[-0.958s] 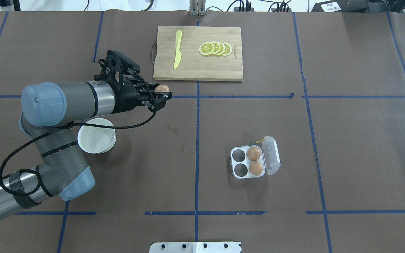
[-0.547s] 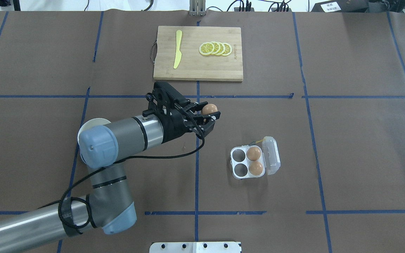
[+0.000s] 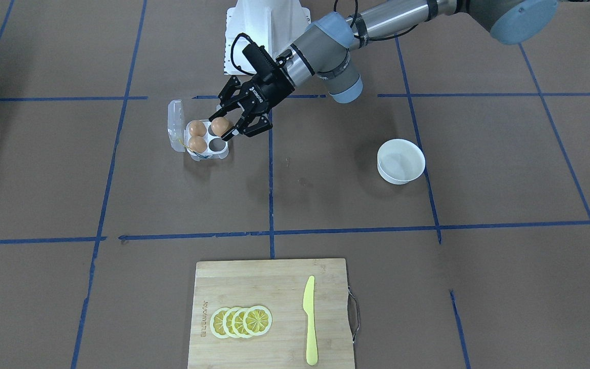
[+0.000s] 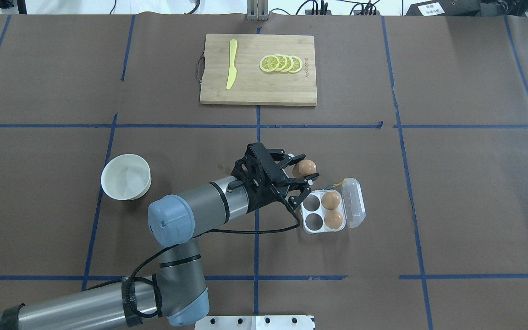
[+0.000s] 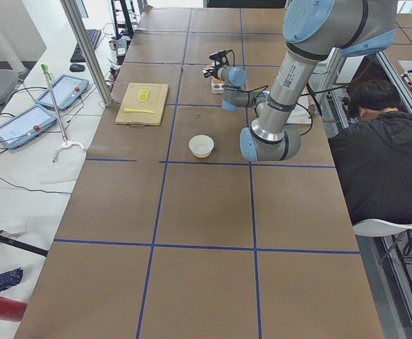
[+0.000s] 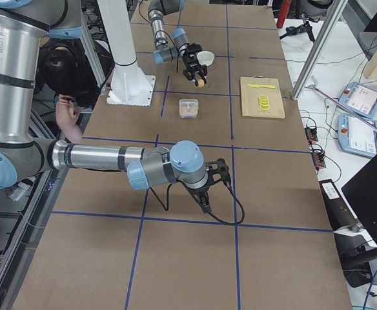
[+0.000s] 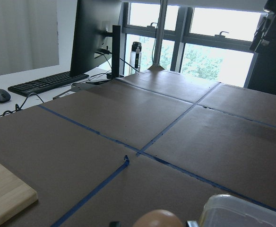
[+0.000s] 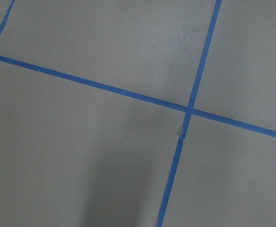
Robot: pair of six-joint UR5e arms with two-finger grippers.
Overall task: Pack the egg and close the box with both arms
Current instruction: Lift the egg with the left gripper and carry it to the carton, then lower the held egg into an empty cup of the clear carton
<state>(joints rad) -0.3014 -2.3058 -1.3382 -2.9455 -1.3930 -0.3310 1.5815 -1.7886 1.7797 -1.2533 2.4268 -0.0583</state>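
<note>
My left gripper is shut on a tan-brown egg and holds it above the table, just beyond the far left corner of the clear box. In the front-facing view the held egg hangs over the box's robot-side empty cup. The lid lies open to the right. Two eggs fill the cups by the hinge; the two left cups are empty. My right gripper shows only in the exterior right view, far from the box; it is open and empty.
A white bowl stands left of my left arm. A wooden cutting board with a yellow knife and lemon slices lies at the far centre. A person sits beside the table.
My left arm has swung right and towards the robot with the egg, from near the cutting board's corner to right beside the open box. The box and its eggs have not moved.
</note>
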